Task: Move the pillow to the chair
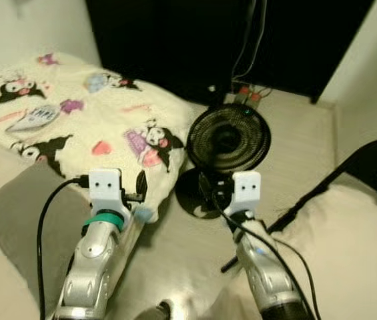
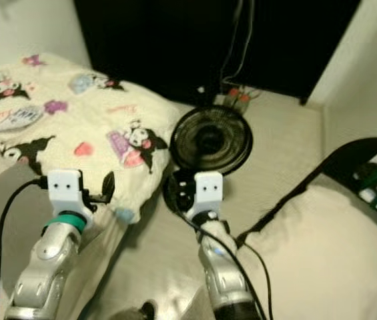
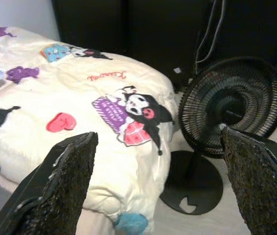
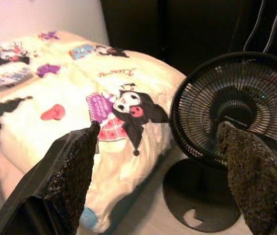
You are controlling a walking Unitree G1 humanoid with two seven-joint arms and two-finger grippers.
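one cream pillow, plain, lay low to the right of the right gripper, bulging against a black chair frame with green slats; whether it sat on the seat itself could not be told, so the lie would fit a pillow already delivered or one merely resting against the chair. one black pedestal fan stood on the pale floor just ahead of the right gripper, its base close under the fingertips. one cartoon-printed cream comforter covered the bed ahead and to the left of the left gripper, its corner drooping beside that gripper. both arms were raised forward, presumably poised between bed and fan. left gripper: fingers spread wide, grasping nothing, touching nothing. right gripper: fingers likewise spread wide, free of any load.
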